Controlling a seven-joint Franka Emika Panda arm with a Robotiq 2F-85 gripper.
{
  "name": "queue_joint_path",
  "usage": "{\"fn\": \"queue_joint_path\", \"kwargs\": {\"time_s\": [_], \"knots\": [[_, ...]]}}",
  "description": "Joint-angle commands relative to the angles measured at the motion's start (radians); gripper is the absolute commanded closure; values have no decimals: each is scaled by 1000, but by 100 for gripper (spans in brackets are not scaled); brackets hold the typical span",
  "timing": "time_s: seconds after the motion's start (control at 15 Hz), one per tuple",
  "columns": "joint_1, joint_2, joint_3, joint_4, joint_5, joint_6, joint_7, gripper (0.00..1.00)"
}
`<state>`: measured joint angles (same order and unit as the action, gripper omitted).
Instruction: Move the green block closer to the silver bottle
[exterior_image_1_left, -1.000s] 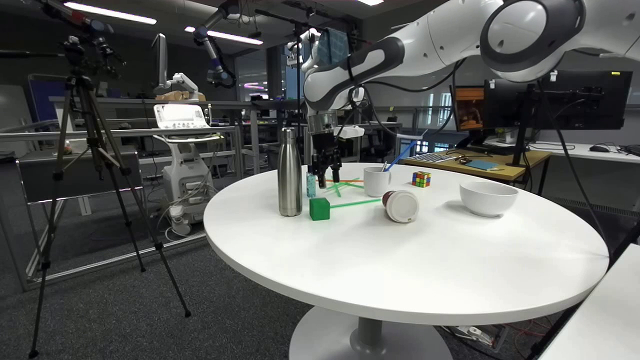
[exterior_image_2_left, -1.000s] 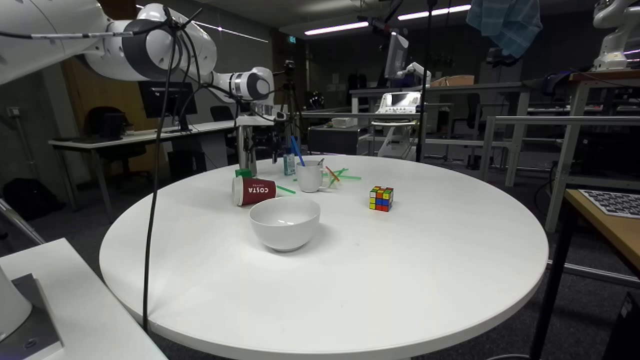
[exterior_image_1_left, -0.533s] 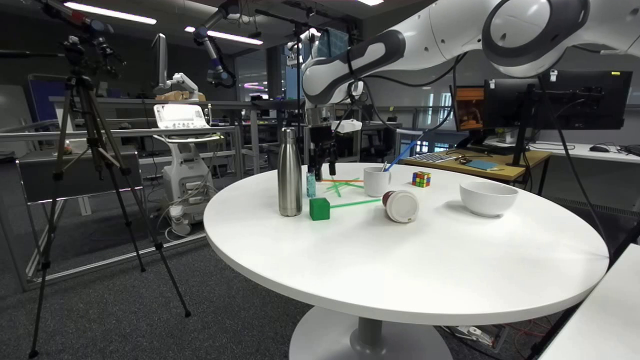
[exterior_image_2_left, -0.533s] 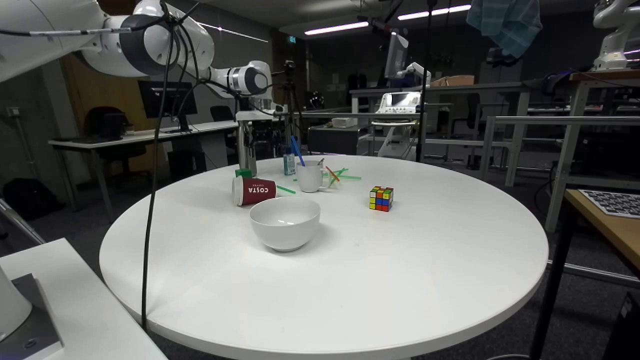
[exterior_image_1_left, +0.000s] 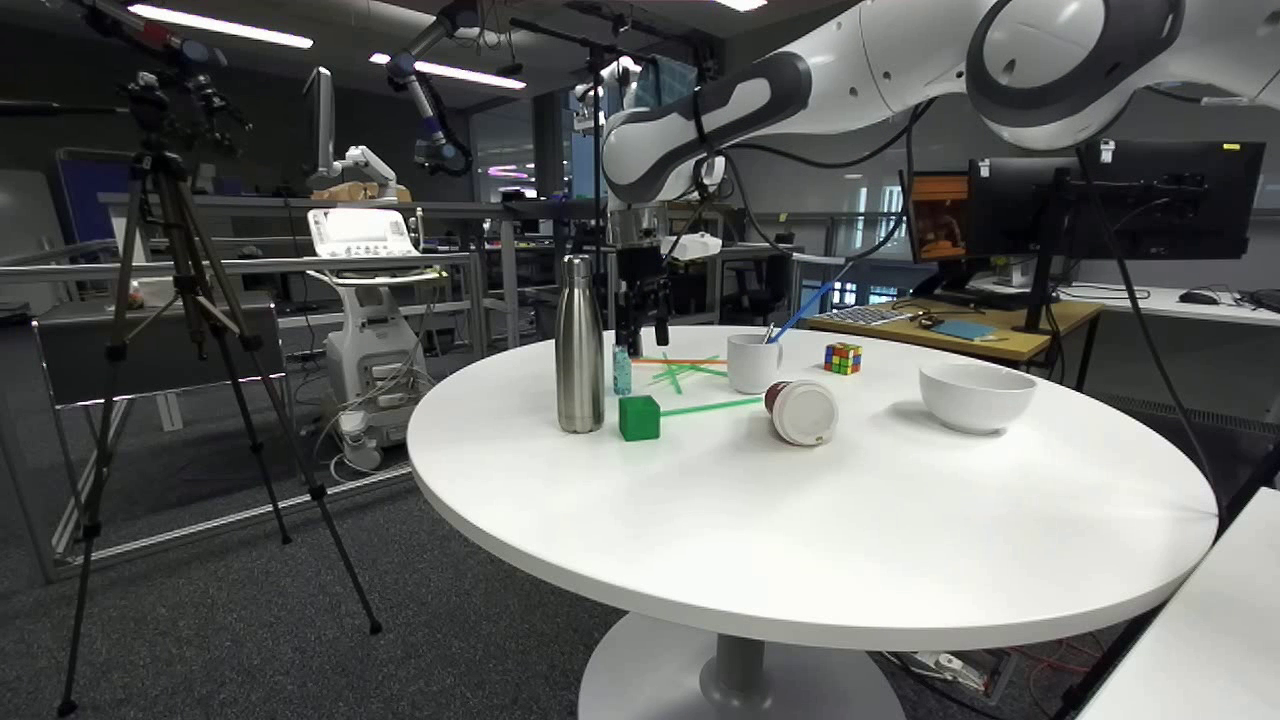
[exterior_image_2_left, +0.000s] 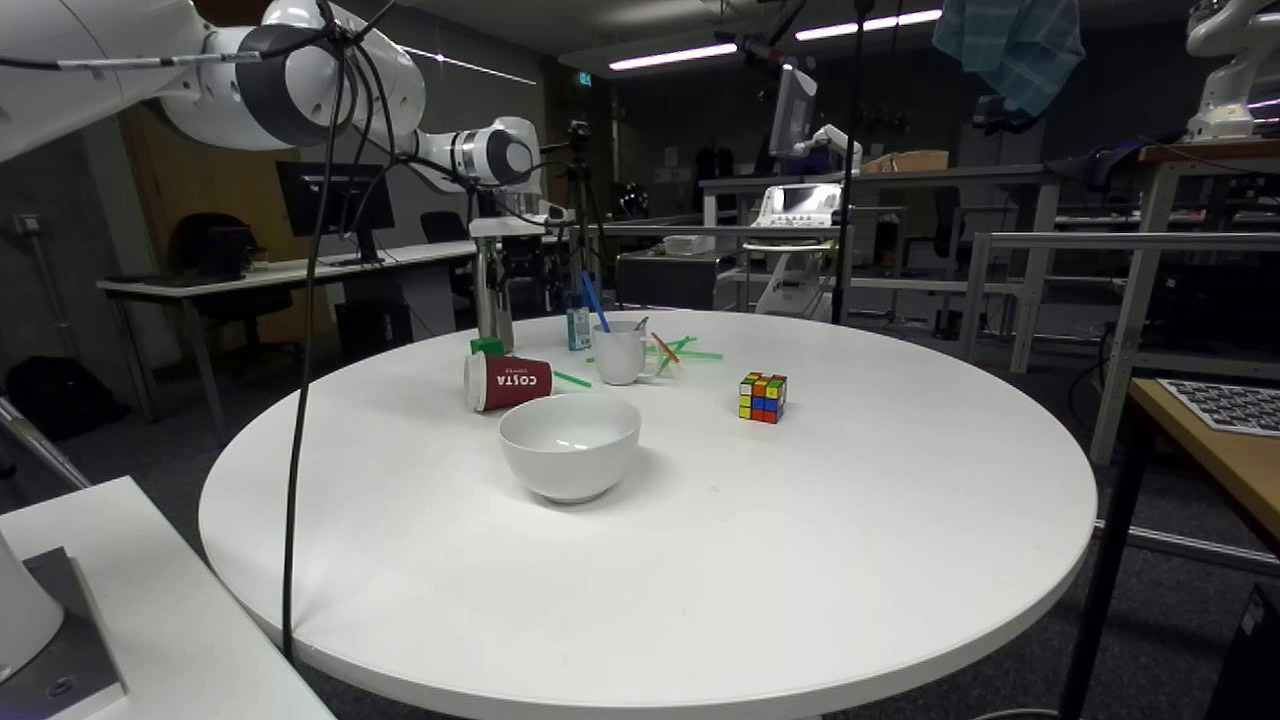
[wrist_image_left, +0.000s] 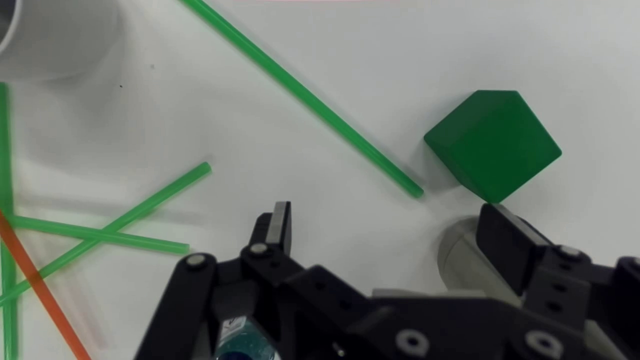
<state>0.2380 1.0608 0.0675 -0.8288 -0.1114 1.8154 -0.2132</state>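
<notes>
The green block stands on the table a small gap to the right of the silver bottle in an exterior view. The block also shows partly behind a paper cup, with the upright bottle behind it and its top hidden by the wrist. My gripper is open and empty, above the table behind the bottle. In the wrist view the block lies beyond the right fingertip of the open gripper. The bottle shows between the fingers, partly covered by the right one.
A small blue-green bottle stands below the gripper, behind the silver bottle. Green and orange straws, a white mug, a fallen paper cup, a Rubik's cube and a white bowl are on the table.
My gripper has risen a little and moved slightly left in an exterior view, staying open. The green block, the silver bottle and the other things have not moved.
</notes>
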Motion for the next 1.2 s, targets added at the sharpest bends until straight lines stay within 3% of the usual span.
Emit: {"fn": "queue_joint_path", "kwargs": {"time_s": [0.0, 1.13], "knots": [[0, 0, 0, 0, 0, 0, 0, 0], [-13, -28, -6, -32, 2, 12, 17, 0]]}}
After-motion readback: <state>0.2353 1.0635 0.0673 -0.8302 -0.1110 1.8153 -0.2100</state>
